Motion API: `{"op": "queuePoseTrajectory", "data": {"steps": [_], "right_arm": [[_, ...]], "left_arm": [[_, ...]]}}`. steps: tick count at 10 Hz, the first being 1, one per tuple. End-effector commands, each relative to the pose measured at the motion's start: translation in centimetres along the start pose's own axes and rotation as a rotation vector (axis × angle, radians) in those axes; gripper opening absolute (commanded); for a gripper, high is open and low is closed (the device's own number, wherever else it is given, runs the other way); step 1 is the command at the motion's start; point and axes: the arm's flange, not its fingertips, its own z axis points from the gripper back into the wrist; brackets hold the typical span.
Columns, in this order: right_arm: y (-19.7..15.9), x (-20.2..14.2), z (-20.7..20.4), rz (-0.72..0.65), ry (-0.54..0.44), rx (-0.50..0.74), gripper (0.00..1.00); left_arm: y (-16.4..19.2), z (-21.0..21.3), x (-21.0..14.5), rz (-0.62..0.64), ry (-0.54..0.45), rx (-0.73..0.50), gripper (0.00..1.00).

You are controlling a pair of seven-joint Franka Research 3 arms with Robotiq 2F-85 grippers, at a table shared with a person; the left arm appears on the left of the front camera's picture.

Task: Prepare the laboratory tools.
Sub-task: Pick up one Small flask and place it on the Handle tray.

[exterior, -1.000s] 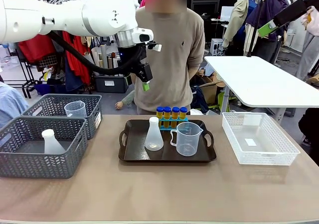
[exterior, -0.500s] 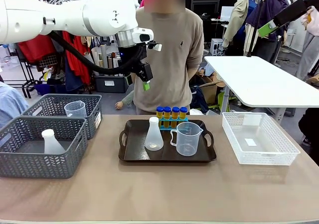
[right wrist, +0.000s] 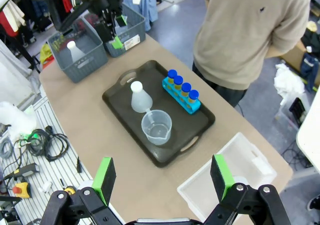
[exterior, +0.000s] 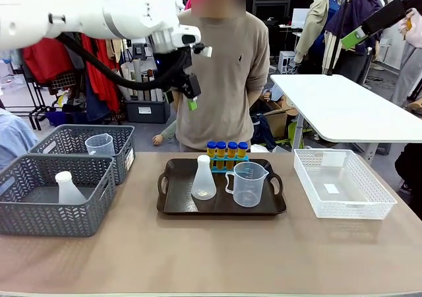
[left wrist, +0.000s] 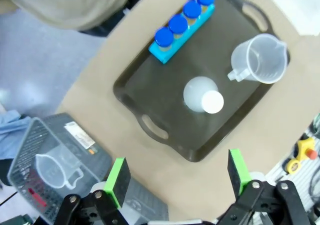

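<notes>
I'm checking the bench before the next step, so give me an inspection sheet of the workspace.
Surface: tan table, dry, no spills seen.
Job's things: conical flask, measuring beaker and blue rack of four capped tubes stand upright on the black tray.
Clutter: two grey baskets on the left, one with a second flask, one with a second beaker; white basket on the right.
Grippers: left gripper and right gripper open, holding nothing, high above the table.
Cables: black hose along the left arm.
Surroundings: person at the far side.
</notes>
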Motion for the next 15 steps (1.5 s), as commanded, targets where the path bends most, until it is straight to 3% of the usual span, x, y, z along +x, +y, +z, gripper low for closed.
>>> {"op": "queuePoseTrajectory", "data": {"steps": [1,4,7,10,14,15], "right_arm": [[0.1,0.0,0.2,0.006,-0.004,0.005,1.00],[0.1,0.0,0.2,0.006,-0.004,0.005,1.00],[0.1,0.0,0.2,0.006,-0.004,0.005,1.00],[0.1,0.0,0.2,0.006,-0.004,0.005,1.00],[0.1,0.0,0.2,0.006,-0.004,0.005,1.00],[0.1,0.0,0.2,0.006,-0.004,0.005,1.00]], "left_arm": [[0.8,3.7,-1.7,0.020,-0.106,-0.013,1.00],[2.2,7.8,-3.6,0.001,-0.264,-0.034,1.00],[2.9,9.8,-4.4,-0.038,-0.354,-0.034,1.00],[2.9,10.1,-4.4,-0.081,-0.387,-0.039,1.00],[1.9,10.5,-5.1,-0.160,-0.325,-0.155,1.00],[1.7,10.3,-5.3,-0.159,-0.315,-0.136,1.00]]}}
